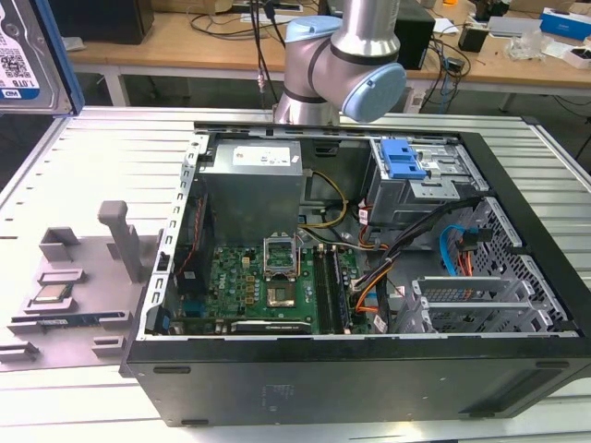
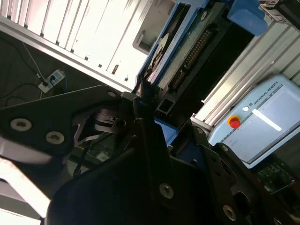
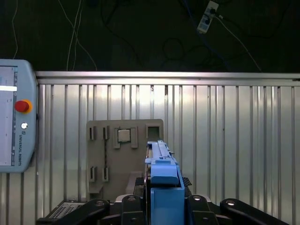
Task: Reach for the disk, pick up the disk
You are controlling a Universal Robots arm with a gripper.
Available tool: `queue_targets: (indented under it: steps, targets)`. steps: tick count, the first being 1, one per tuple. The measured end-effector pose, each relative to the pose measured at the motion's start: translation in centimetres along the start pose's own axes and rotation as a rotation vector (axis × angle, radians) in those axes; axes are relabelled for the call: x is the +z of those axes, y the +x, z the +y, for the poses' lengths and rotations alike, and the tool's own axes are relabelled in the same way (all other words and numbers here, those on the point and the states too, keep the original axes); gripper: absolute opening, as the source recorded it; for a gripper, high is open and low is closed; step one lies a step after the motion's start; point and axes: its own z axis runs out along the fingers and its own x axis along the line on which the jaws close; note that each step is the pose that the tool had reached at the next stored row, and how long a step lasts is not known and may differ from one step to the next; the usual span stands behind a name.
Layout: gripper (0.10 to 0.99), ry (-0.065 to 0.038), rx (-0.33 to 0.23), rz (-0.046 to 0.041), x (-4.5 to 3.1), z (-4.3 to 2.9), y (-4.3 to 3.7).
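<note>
while the claw (image 3: 162,204) clamps the disk (image 3: 163,180) edge-on, it hangs clear above the slatted table (image 3: 234,140).

The disk (image 1: 18,37) is shiny silver metal (its bracket (image 3: 164,186) smooth blue plastic).

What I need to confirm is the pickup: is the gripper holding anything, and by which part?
The gripper holds the disk edge-on. It appears clamped from both sides at one blue-framed end.
</note>
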Motion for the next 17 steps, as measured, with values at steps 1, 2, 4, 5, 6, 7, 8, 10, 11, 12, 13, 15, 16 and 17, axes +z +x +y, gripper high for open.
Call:
queue_targets:
  steps: [1, 2, 4, 5, 6, 7, 8, 10, 11, 12, 13, 15, 16, 17]
  targets:
    - [0.365, 0.000, 0.000, 0.0000, -0.01, 0.00, 0.00]
    - [0.365, 0.000, 0.000, 0.0001, -0.02, 0.00, 0.00]
    - [0.365, 0.000, 0.000, 0.0000, -0.02, -0.01, 0.00]
    - [0.365, 0.000, 0.000, 0.0001, -0.03, -0.17, 0.01]
    - [0.365, 0.000, 0.000, 0.0001, -0.04, -0.47, 0.01]
    - [0.365, 0.000, 0.000, 0.0001, -0.05, -0.71, 0.01]
    - [0.365, 0.000, 0.000, 0.0001, -0.06, -0.90, 0.01]
    - [0.365, 0.000, 0.000, 0.0002, -0.09, -1.70, 0.01]
    - [0.365, 0.000, 0.000, 0.0001, -0.11, -2.14, 0.02]
    - [0.365, 0.000, 0.000, 0.0000, -0.11, -2.40, 0.02]
    - [0.365, 0.000, 0.000, 0.0001, -0.13, -2.64, 0.02]
    - [0.365, 0.000, 0.000, 0.0001, -0.16, -3.45, 0.03]
    - [0.365, 0.000, 0.000, 0.0001, -0.18, -3.95, 0.03]
    - [0.365, 0.000, 0.000, 0.0000, -0.19, -4.46, 0.04]
